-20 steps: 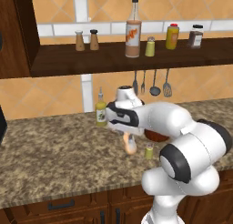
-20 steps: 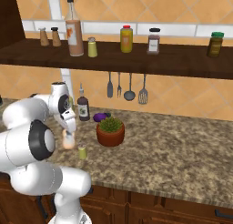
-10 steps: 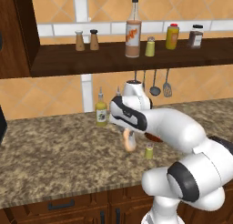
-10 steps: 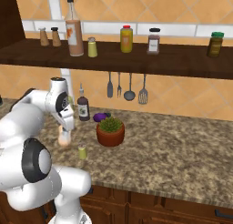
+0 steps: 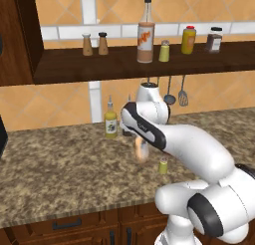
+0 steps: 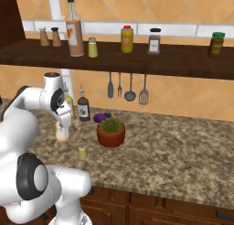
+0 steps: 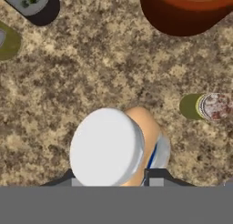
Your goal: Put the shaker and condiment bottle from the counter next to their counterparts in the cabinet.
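Observation:
My gripper [image 7: 111,178] is shut on the squat peach-orange condiment bottle [image 7: 146,127], and its whitish cap faces the hand camera. The held bottle [image 5: 141,150] [image 6: 61,132] hangs tilted just over the granite counter, under the hand. The tiny yellow-green shaker [image 5: 163,166] [image 6: 82,152] [image 7: 205,106] stands on the counter close beside it. On the dark brown cabinet shelf [image 5: 99,64] [image 6: 137,60] above stand the counterparts: a tall orange-labelled spouted bottle [image 5: 146,37] [image 6: 74,34] and a small yellow-green shaker [image 5: 164,51] [image 6: 93,47].
The shelf also carries a brown shaker pair [image 5: 94,44], a yellow red-capped bottle [image 6: 127,39], a dark jar [image 6: 155,41] and a green jar [image 6: 215,45]. A potted plant [image 6: 111,131], a dark bottle [image 6: 83,109] and hanging utensils [image 6: 128,87] stand behind the hand.
The gripper has risen a little with the condiment bottle in it, and the arm's elbow has swung out and down. The shaker on the counter has not moved.

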